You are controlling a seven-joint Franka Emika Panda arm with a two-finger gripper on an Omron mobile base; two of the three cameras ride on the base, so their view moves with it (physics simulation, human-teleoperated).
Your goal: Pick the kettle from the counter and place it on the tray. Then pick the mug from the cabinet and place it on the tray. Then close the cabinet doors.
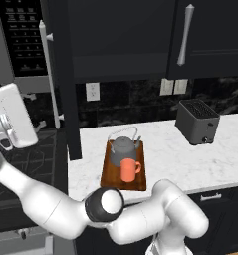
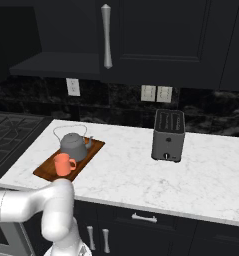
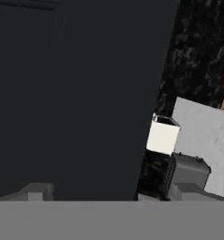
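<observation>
Dark cabinet up top, one cabinet door swung open edge-on toward the left, another shut. White marble table below with a boxy toaster toward the right. Wooden tray near the left end, carrying the kettle with the orange mug just in front, nearly touching. Fingers spread wide, gripping nothing, facing a flat dark panel.
</observation>
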